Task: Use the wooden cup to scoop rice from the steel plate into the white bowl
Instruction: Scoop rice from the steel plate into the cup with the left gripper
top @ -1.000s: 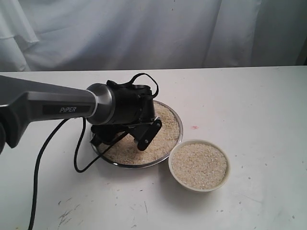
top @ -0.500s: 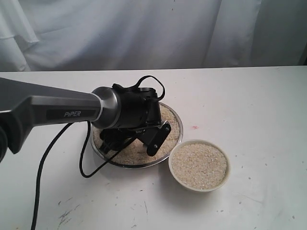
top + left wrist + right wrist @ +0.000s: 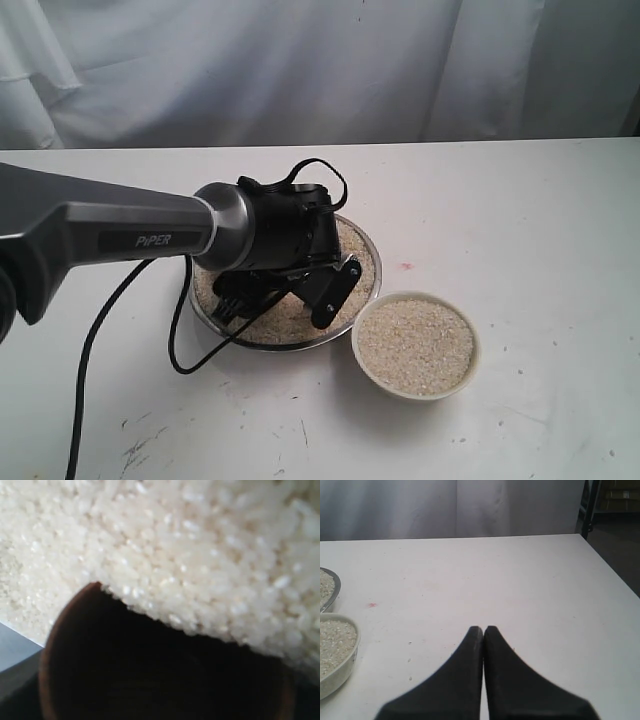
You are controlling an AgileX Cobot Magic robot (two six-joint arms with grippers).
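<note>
The steel plate holds rice at the table's middle. My left gripper is down in the plate, one black finger showing over the grains. The exterior view hides the wooden cup behind the wrist. Close up in the left wrist view, the cup's reddish-brown rim and dark inside lie tilted against heaped rice. The white bowl, nearly full of rice, stands just right of the plate. My right gripper is shut over bare table, with the bowl and plate edge off to one side.
A black cable loops from the left arm onto the table beside the plate. A white curtain hangs behind the table. A small pink mark is on the tabletop right of the plate.
The left gripper has shifted right and lower across the plate, toward the bowl side. The bowl and plate have not moved.
</note>
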